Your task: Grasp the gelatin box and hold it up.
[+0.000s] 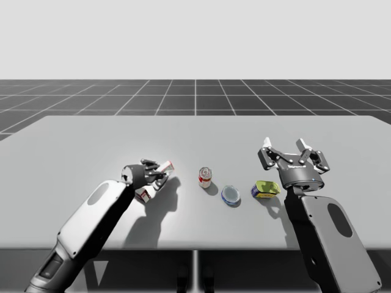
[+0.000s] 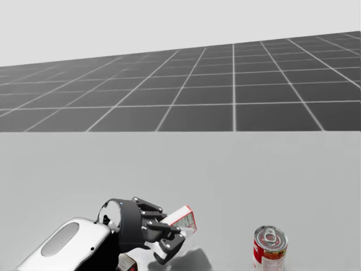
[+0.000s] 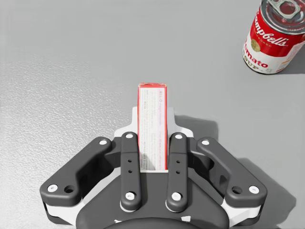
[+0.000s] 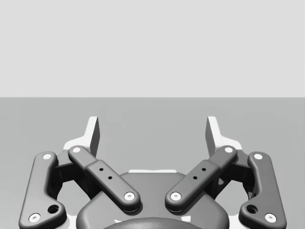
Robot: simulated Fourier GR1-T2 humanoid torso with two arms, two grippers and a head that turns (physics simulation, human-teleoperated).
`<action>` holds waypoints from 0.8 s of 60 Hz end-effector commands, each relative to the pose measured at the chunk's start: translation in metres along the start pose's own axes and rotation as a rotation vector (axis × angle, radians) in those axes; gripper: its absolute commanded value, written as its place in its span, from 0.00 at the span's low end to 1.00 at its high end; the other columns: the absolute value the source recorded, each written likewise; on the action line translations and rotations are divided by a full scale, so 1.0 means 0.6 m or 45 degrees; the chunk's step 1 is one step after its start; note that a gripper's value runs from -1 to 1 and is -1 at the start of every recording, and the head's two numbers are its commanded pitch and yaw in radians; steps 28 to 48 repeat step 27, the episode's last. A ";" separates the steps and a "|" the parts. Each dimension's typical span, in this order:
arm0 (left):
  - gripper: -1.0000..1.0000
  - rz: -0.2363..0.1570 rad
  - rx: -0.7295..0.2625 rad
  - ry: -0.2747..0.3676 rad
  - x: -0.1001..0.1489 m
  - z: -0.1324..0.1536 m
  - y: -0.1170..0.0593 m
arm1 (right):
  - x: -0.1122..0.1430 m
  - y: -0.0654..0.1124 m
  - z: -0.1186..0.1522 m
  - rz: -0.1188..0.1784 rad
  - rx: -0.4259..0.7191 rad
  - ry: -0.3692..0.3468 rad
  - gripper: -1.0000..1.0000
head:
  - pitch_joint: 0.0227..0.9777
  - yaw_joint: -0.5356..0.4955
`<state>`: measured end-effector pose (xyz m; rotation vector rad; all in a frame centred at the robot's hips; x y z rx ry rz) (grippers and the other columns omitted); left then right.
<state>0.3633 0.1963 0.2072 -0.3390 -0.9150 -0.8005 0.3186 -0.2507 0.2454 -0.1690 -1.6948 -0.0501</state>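
Clamping the slim rectangular box (image 3: pixel 152 112): left gripper (image 3: pixel 152 148).

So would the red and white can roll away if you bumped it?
Probably not at first: the red and white can stands upright on the table, so a low push would likely just slide it. A bump near its top might tip it, and on its round side it would probably roll. It looks stiff, not squashy.
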 end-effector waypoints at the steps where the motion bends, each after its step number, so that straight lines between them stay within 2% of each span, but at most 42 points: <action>1: 1.00 -0.071 -0.042 0.113 0.035 0.024 -0.004 | 0.000 0.000 -0.001 -0.003 0.002 0.000 0.00 | 0.47 0.71; 17: 1.00 -0.128 0.059 -0.073 0.116 0.104 0.008 | -0.001 -0.001 -0.001 -0.015 0.016 -0.013 0.00 | 0.48 0.71; 24: 1.00 -0.147 0.105 -0.144 0.145 0.135 0.007 | -0.001 -0.002 0.000 -0.014 0.022 -0.021 0.00 | 0.48 0.72; 27: 1.00 -0.163 0.126 -0.198 0.162 0.154 0.005 | -0.001 -0.002 0.000 -0.014 0.022 -0.022 0.00 | 0.48 0.72; 48: 1.00 -0.163 0.126 -0.198 0.162 0.154 0.005 | -0.001 -0.002 0.000 -0.014 0.022 -0.022 0.00 | 0.48 0.72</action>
